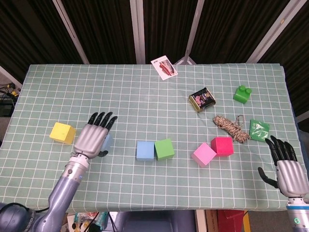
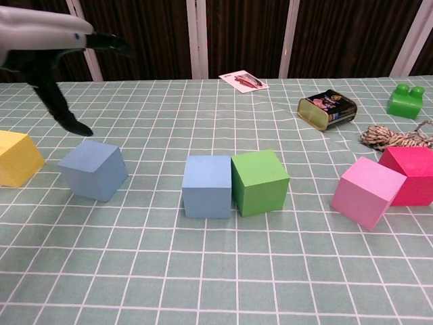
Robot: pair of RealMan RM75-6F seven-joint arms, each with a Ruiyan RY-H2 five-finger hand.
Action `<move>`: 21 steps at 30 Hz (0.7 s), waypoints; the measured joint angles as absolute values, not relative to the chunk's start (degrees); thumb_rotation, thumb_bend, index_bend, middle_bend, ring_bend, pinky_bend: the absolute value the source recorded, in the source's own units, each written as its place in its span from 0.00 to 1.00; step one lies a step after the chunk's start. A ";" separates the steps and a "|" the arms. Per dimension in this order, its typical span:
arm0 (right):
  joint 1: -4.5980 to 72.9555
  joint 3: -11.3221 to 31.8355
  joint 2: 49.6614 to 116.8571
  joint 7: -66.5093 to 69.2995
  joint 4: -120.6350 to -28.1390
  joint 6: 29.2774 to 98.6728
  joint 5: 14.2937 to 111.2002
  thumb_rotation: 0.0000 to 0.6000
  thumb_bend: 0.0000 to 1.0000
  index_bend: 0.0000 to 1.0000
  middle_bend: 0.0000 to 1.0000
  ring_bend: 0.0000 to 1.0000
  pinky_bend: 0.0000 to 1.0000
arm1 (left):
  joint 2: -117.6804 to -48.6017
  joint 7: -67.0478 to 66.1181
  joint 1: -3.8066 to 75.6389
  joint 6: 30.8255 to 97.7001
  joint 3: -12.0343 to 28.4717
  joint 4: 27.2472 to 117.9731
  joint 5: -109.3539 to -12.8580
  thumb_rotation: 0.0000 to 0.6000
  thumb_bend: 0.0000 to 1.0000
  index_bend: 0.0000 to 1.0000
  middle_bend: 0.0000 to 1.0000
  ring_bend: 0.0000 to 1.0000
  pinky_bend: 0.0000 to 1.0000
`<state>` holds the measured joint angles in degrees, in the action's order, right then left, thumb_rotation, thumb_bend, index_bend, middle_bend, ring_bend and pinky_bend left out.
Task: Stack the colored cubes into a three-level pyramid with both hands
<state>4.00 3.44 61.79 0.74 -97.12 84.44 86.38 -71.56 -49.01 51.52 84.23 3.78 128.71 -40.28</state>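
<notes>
Cubes are spread along the near half of the surface (image 1: 145,92), which is covered by a green checked cloth. At the middle a light blue cube (image 1: 145,150) and a green cube (image 1: 164,149) are set side by side, their faces touching. To the right a pink cube (image 1: 203,154), turned at an angle, is seen against a magenta cube (image 1: 222,145). To the left a second blue cube (image 2: 93,169) is partly hidden in the head view by the left hand (image 1: 91,137), which is held above it with the fingers (image 1: 102,120) spread and nothing grasped; in the chest view a gap is seen between hand and cube. A yellow cube (image 1: 63,133) is placed further left, apart from the others. No cube is stacked on another.

The right hand (image 1: 285,169) is held at the near right corner, its fingers released and extended, nothing in them.

Behind the cubes a small dark tin (image 1: 201,99) with a printed picture is laid on its side; its lettering cannot be read. A coil of twine (image 1: 229,126) lies just behind the magenta cube. A green packet (image 1: 259,129), a green toy brick (image 1: 242,94) and a printed card (image 1: 164,67) at the far edge are also seen; no writing on them can be made out.
</notes>
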 measured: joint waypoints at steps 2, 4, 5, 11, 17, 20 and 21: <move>4.12 3.36 61.54 0.18 -97.54 84.30 86.61 1.00 0.34 0.00 0.00 0.00 0.00 | -69.66 -46.38 48.58 85.07 0.92 129.36 -45.42 1.00 0.09 0.00 0.00 0.00 0.00; 4.27 3.29 61.27 -0.10 -97.93 84.11 86.83 1.00 0.34 0.00 0.00 0.00 0.00 | -67.38 -42.74 44.69 86.25 -2.69 129.71 -51.62 1.00 0.09 0.00 0.00 0.00 0.00; 4.41 3.27 61.04 -0.24 -98.21 83.90 86.94 1.00 0.34 0.00 0.00 0.00 0.00 | -66.45 -40.95 42.86 86.83 -4.29 129.71 -54.28 1.00 0.09 0.00 0.00 0.00 0.00; 5.67 3.22 59.42 -0.16 -99.55 82.03 87.66 1.00 0.34 0.00 0.00 0.00 0.00 | -62.01 -27.09 29.74 91.49 -13.86 125.72 -70.54 1.00 0.09 0.00 0.00 0.00 0.00; 8.80 3.51 57.05 1.05 -100.68 78.23 89.44 1.00 0.34 0.00 0.00 0.00 0.00 | -60.77 -19.08 20.14 95.45 -18.28 116.07 -78.33 1.00 0.09 0.00 0.00 0.00 0.00; 11.11 3.77 55.76 1.63 -101.51 75.17 90.39 1.00 0.34 0.00 0.00 0.00 0.00 | -60.77 -16.18 17.33 96.45 -18.65 112.50 -80.77 1.00 0.09 0.00 0.00 0.00 0.00; 11.90 3.87 55.37 1.78 -101.87 74.02 90.55 1.00 0.34 0.00 0.00 0.00 0.00 | -60.89 -15.40 16.53 96.63 -18.54 111.49 -81.41 1.00 0.09 0.00 0.00 0.00 0.00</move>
<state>11.90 3.87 55.37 1.78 -101.87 74.02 90.55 -60.89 -15.40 16.53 96.63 -18.54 111.49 -81.41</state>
